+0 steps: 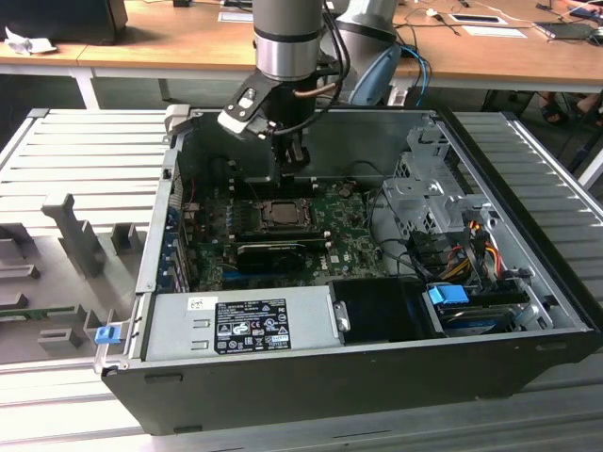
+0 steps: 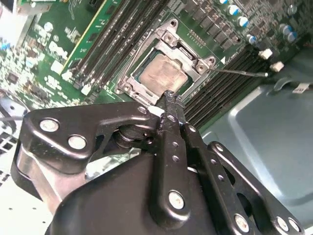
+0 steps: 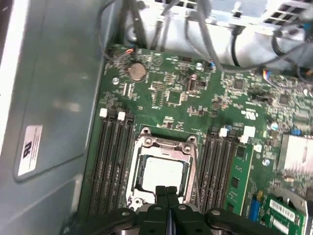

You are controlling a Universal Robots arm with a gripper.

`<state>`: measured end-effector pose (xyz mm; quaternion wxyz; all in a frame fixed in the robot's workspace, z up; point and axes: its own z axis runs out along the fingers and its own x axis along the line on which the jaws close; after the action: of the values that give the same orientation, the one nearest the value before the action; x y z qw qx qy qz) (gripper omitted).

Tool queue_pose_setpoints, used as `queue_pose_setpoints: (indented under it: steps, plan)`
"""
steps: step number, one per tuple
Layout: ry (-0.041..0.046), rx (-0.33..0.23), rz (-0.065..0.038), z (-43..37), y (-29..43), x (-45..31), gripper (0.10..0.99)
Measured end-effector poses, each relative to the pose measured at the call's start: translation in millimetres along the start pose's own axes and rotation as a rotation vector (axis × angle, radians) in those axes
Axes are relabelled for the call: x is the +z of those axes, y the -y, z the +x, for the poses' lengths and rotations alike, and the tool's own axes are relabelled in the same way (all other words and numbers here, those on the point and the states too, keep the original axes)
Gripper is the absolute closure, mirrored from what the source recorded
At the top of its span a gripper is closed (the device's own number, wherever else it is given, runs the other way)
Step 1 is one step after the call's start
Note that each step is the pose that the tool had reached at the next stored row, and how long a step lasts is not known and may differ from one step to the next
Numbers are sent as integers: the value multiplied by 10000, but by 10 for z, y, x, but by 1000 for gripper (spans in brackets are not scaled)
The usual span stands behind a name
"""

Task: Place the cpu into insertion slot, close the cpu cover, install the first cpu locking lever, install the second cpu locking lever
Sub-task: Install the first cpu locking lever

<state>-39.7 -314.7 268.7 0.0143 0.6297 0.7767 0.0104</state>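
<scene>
- Grey ribbed table (image 1: 75,151) carries the open case (image 1: 377,377), which holds a green board (image 1: 350,218) lying flat on its floor.
- On the board, the slot (image 1: 280,215) holds the cpu (image 2: 164,76), silver top up. The cover (image 3: 164,143) lies down around it as a frame.
- Over the slot hangs the gripper (image 3: 166,190), its 2 fingers pressed together with nothing between them. The cpu lies below the tips; whether they touch the frame I cannot tell.
- 1 thin lever (image 2: 240,73) sticks out from the slot across the memory banks (image 2: 215,100), its long axis pointing away from the cpu. I judge it unlatched.
- Toward the exterior view's right, the case also holds a metal cage (image 1: 424,193) and cables (image 1: 471,235).
</scene>
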Motion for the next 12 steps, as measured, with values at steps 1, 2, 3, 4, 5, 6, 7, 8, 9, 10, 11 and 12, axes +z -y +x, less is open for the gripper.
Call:
queue_pose_setpoints:
  steps: [1,2,3,4,5,6,7,8,9,10,11,12]
  plan:
    - [-14,-503,-4,0,0,0,980]
    - [-25,-1065,-7,0,1,0,980]
    - [-29,-1305,-8,0,1,1,980]
    - [-32,-1465,-10,0,1,1,980]
    - [-36,-1680,-11,0,1,1,980]
    - [-21,-1798,-7,1,1,2,980]
    - [0,-1932,1,0,2,3,980]
    - [-1,-2051,1,0,5,4,980]
    - [-14,-2481,-4,1,5,6,980]
    - [-24,-2808,-8,1,5,7,980]
    - [-26,-2955,-8,1,5,7,980]
    - [-34,-3222,-11,1,5,7,980]
